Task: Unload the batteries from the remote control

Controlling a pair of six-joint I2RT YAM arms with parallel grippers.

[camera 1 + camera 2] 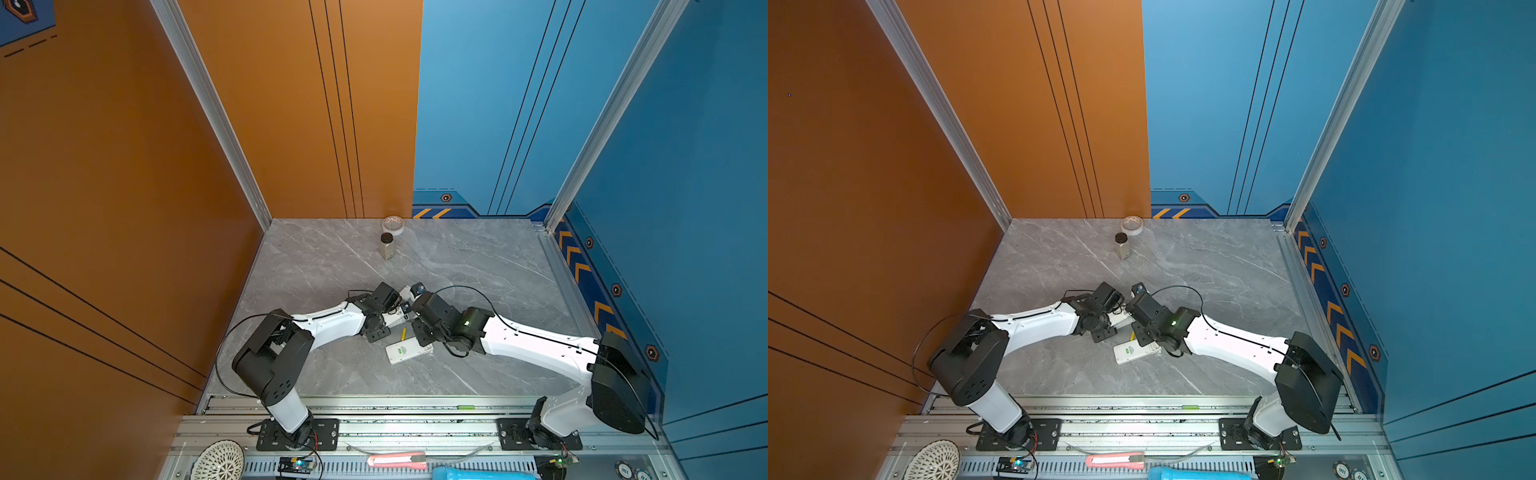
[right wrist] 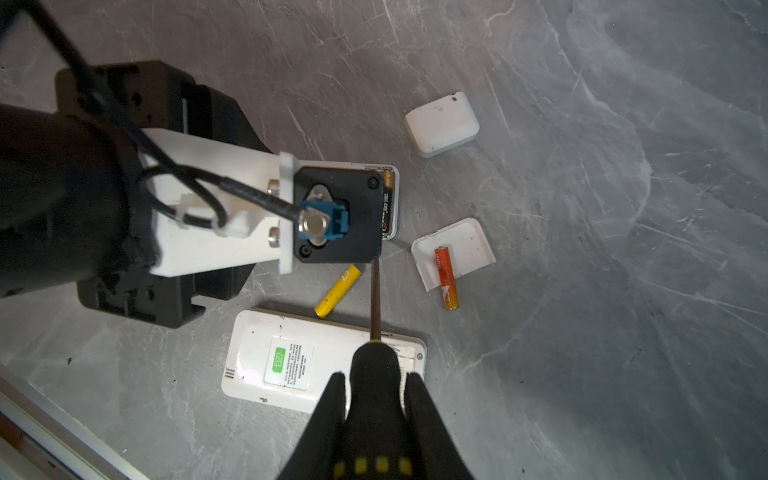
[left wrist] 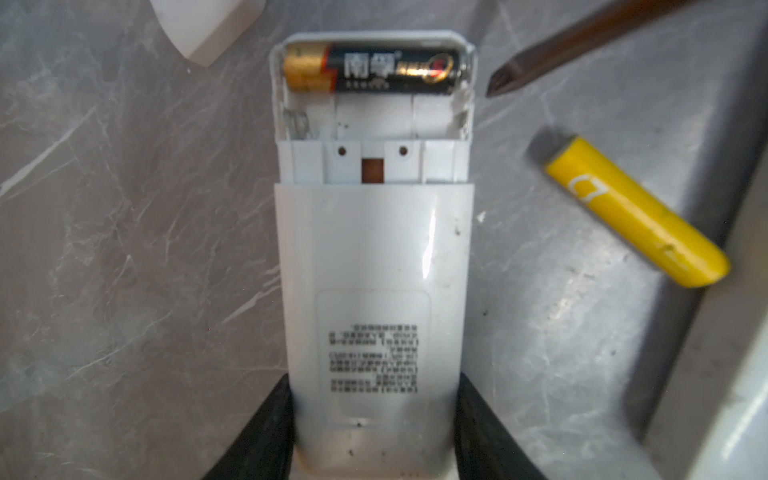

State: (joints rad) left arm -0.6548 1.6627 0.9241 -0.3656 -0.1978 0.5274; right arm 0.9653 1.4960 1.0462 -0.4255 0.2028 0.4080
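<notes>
My left gripper (image 3: 374, 415) is shut on the lower end of a white remote control (image 3: 374, 257), which lies back up with its compartment open. One black-and-gold battery (image 3: 374, 68) sits in the far slot; the near slot is bare. My right gripper (image 2: 376, 380) is shut on the black-and-yellow screwdriver (image 2: 375, 299), whose tip (image 3: 503, 81) hovers beside the compartment's corner. A yellow battery (image 3: 631, 212) lies loose on the table beside the remote, also seen as the yellow battery (image 2: 337, 291). An orange-red battery (image 2: 445, 276) rests partly on a white cover (image 2: 469, 245).
A second white remote (image 2: 291, 357) with a green sticker lies under the screwdriver handle, also visible as the second remote (image 1: 409, 351). Another white cover (image 2: 441, 124) lies farther out. A small bottle (image 1: 386, 246) and a tape roll (image 1: 393, 224) stand near the back wall.
</notes>
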